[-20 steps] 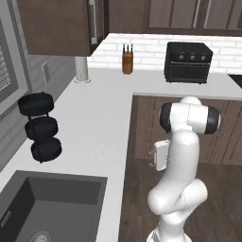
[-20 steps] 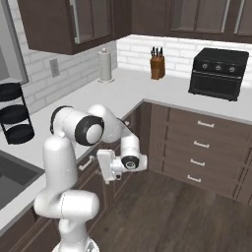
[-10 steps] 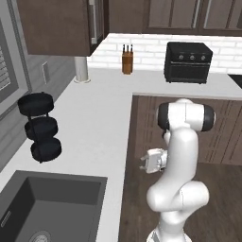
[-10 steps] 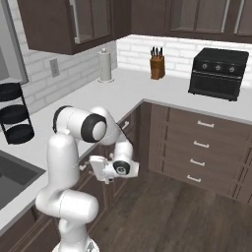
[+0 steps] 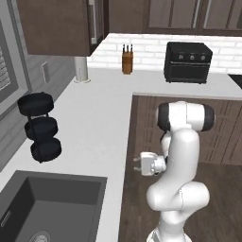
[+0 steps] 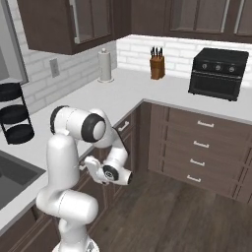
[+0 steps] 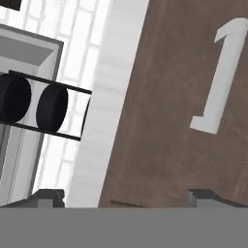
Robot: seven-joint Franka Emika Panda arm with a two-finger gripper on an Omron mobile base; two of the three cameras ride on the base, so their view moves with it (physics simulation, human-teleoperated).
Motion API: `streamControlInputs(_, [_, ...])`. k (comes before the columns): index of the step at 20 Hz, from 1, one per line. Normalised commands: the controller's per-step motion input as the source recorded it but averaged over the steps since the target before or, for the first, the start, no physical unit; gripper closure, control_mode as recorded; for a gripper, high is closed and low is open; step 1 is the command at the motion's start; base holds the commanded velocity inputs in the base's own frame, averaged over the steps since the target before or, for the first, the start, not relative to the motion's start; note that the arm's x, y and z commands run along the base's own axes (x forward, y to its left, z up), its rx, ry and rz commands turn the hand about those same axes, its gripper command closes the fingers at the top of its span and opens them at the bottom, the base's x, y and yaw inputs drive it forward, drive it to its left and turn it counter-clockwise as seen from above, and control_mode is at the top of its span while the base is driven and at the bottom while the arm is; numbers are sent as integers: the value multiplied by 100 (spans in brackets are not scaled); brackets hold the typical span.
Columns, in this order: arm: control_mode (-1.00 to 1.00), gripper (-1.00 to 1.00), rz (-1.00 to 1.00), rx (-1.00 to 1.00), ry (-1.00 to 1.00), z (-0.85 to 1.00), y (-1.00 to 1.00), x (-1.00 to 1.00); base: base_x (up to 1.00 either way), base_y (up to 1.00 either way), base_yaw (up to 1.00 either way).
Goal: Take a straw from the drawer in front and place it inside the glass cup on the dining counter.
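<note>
The gripper [image 7: 126,196] stands wide open and empty, turned toward the closed drawer [image 7: 164,106] under the table [image 5: 94,123], likely to line its fingers up with the silver handle [image 7: 220,77]. The straw presumably lies hidden inside. Against a second ago, the hand has swung lower and closer to the cabinet front.

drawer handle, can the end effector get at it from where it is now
Probably yes. In the hand view the open end effector faces the brown drawer front, with the silver handle up and to one side and nothing between them. It sits off-centre, so the arm likely needs a small sideways shift first.
</note>
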Motion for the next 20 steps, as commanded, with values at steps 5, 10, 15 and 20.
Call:
streamControlInputs(5, [-100, -100, -3, 2, 0, -16, 0, 34, 0, 0, 0])
streamControlInputs(10, [-100, -100, 0, 2, 0, -33, 0, 30, 0, 0, 0])
streamControlInputs(15, [-100, -100, 0, 2, 3, -38, 0, 31, 0, 0, 0])
streamControlInputs(20, [-100, -100, 0, 2, 3, -35, 1, 28, 0, 0, 0])
